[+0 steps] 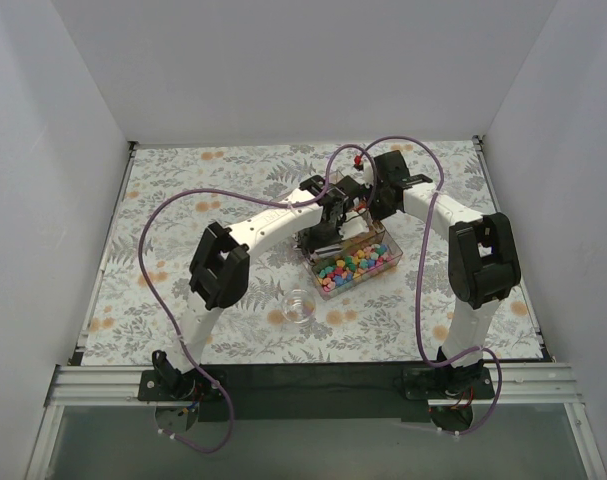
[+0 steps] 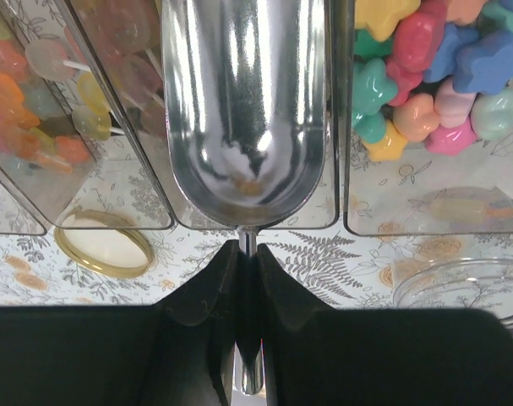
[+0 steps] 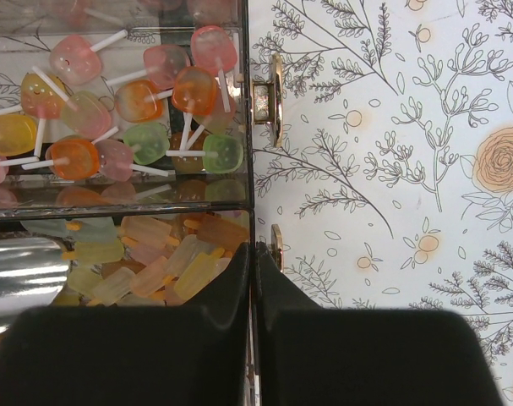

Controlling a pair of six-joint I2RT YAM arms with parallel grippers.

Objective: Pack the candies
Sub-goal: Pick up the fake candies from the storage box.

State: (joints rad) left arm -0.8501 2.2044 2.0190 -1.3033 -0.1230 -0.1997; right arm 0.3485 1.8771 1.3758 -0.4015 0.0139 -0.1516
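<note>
A clear compartmented box holds the candies, bright star-shaped sweets in one compartment. Other compartments hold lollipops and pale popsicle-shaped sweets. My left gripper is shut on the thin handle of a metal scoop, whose empty bowl lies over a middle compartment. My right gripper is shut on the thin side wall of the box, beside a small gold fitting. In the top view both grippers, left and right, are at opposite sides of the box.
A small clear cup stands on the fern-printed cloth just in front of the box, its rim showing in the left wrist view. A gold-rimmed lid lies flat near the box. White walls enclose the table.
</note>
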